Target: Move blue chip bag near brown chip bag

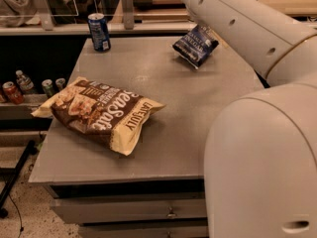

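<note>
The blue chip bag (194, 44) lies at the back right of the grey table (198, 108); it is small, navy, with white lettering. The brown chip bag (99, 110), large with cream ends and "Sea Salt" lettering, lies at the front left of the table, well apart from the blue bag. My white arm (247, 29) crosses the right side of the view and passes just over the blue bag's upper right corner. My gripper is out of view.
An upright blue soda can (99, 31) stands at the back left corner of the table. Cans and bottles (29, 86) sit on a low shelf to the left. A glass-fronted rail (74, 9) runs behind the table. Drawers (129, 209) sit below the table's front edge.
</note>
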`<state>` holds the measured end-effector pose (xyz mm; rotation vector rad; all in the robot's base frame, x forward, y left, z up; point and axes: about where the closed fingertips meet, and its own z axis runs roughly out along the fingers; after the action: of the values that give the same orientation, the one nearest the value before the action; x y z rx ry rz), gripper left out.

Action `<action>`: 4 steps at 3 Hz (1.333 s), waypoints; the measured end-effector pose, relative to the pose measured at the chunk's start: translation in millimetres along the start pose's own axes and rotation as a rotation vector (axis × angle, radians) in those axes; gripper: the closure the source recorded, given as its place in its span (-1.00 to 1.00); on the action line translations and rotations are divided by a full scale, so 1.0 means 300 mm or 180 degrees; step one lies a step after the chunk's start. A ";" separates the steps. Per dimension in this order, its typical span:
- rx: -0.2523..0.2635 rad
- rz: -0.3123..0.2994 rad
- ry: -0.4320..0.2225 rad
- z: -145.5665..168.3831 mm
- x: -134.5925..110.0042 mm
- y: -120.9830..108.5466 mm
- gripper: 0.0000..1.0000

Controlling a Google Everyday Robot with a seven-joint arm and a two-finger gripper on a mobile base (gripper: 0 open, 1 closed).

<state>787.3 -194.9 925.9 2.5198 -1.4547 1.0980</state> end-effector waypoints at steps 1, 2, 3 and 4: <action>-0.0033 -0.0091 -0.0104 0.025 -0.046 -0.015 -1.00; -0.0072 -0.0157 -0.0192 0.045 -0.084 -0.024 -1.00; -0.0114 -0.0188 -0.0280 0.069 -0.113 -0.025 -0.63; -0.0151 -0.0214 -0.0362 0.091 -0.139 -0.020 -0.15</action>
<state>794.1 -170.1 882.9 2.6164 -1.3916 0.9133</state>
